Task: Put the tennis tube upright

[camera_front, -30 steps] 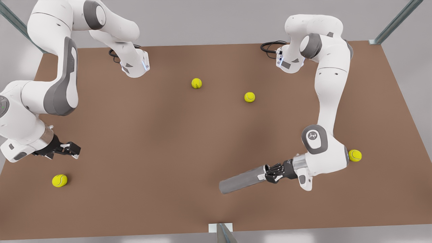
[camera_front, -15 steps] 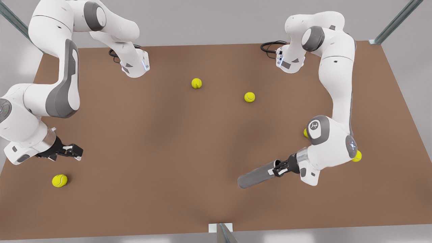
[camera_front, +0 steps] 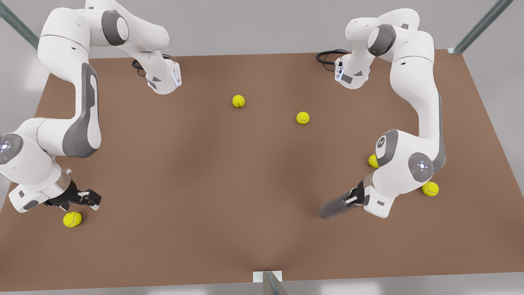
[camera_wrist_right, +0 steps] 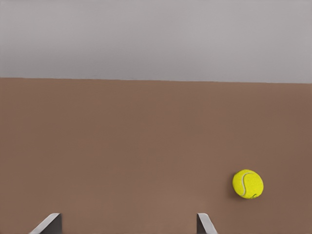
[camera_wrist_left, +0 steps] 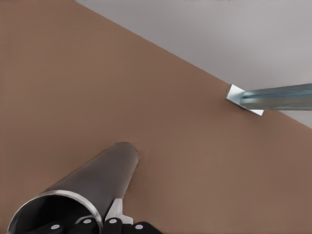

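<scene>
Left gripper (camera_front: 351, 199) clamping hollow-end rim of tennis tube (camera_front: 333, 206); rigid, smooth, likely slippery, so rim grip risking pivot. Right gripper (camera_front: 88, 198) waiting, fingers spread wide.

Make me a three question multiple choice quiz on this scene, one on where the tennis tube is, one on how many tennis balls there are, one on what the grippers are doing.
1. Where is the tennis tube?
A. In the left gripper
B. Flat on the table, untouched
C. Beside the right gripper

2. How many tennis balls show in the front view?
A. Three
B. Five
C. Seven

3. How is the right gripper?
A. Shut on a ball
B. Open, holding nothing
C. Shut on the tube

Key: 1 A, the left wrist view shows fingers on the tube's hollow end. 2 B, five yellow-green balls on the table. 3 B, its fingers stand apart near a ball.
</scene>
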